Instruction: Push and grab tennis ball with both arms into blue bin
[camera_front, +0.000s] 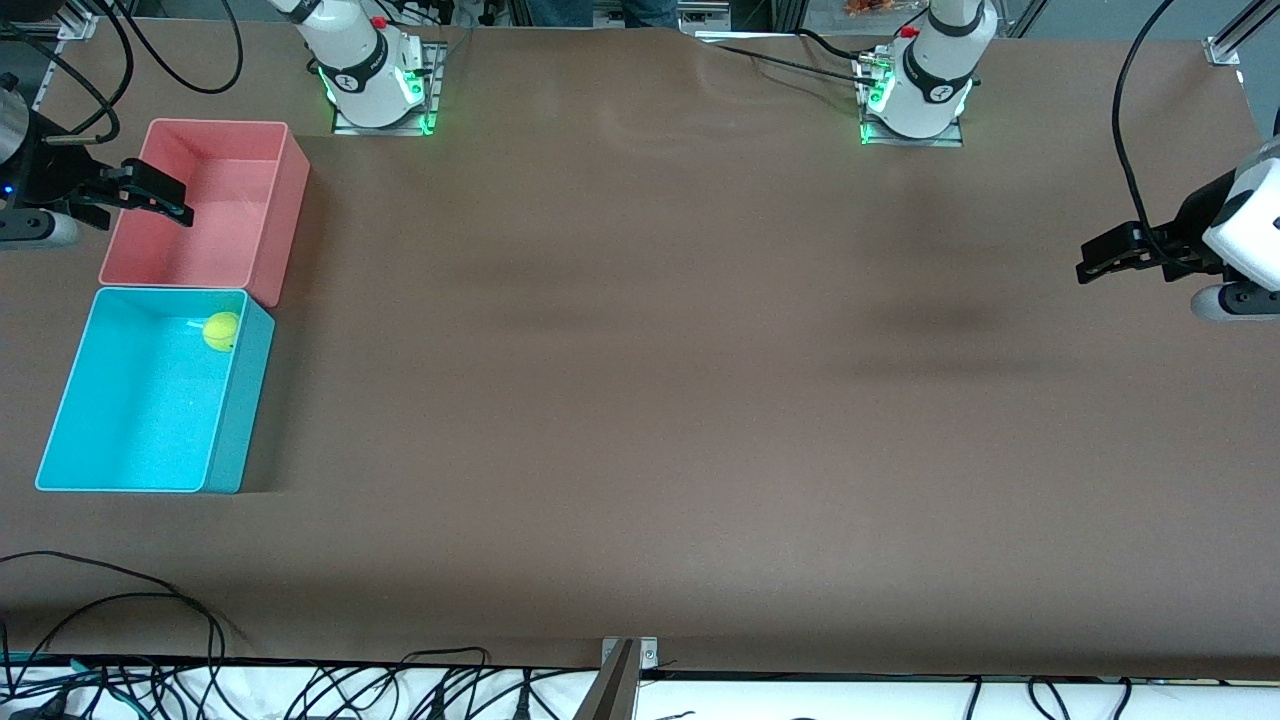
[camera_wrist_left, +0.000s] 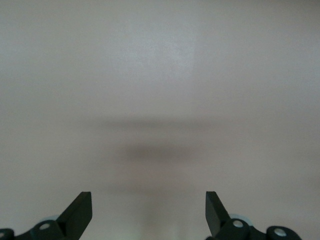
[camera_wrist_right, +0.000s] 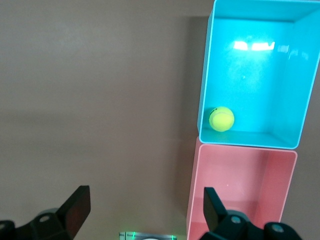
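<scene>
The tennis ball (camera_front: 221, 331) lies inside the blue bin (camera_front: 70, 375), in the corner next to the pink bin; it also shows in the right wrist view (camera_wrist_right: 221, 119) inside the blue bin (camera_wrist_right: 300, 100). My right gripper (camera_front: 150, 195) is open and empty, held up over the pink bin's edge at the right arm's end of the table; its jaws (camera_wrist_right: 145, 207) stand wide apart. My left gripper (camera_front: 1100, 262) is open and empty, raised over bare table at the left arm's end; its wrist view (camera_wrist_left: 149, 210) shows only brown table.
A pink bin (camera_front: 285, 215) stands touching the blue bin, farther from the front camera; it also shows in the right wrist view (camera_wrist_right: 280, 200). Brown table (camera_front: 640, 400) spreads between the arms. Cables (camera_front: 300, 690) lie along the table's front edge.
</scene>
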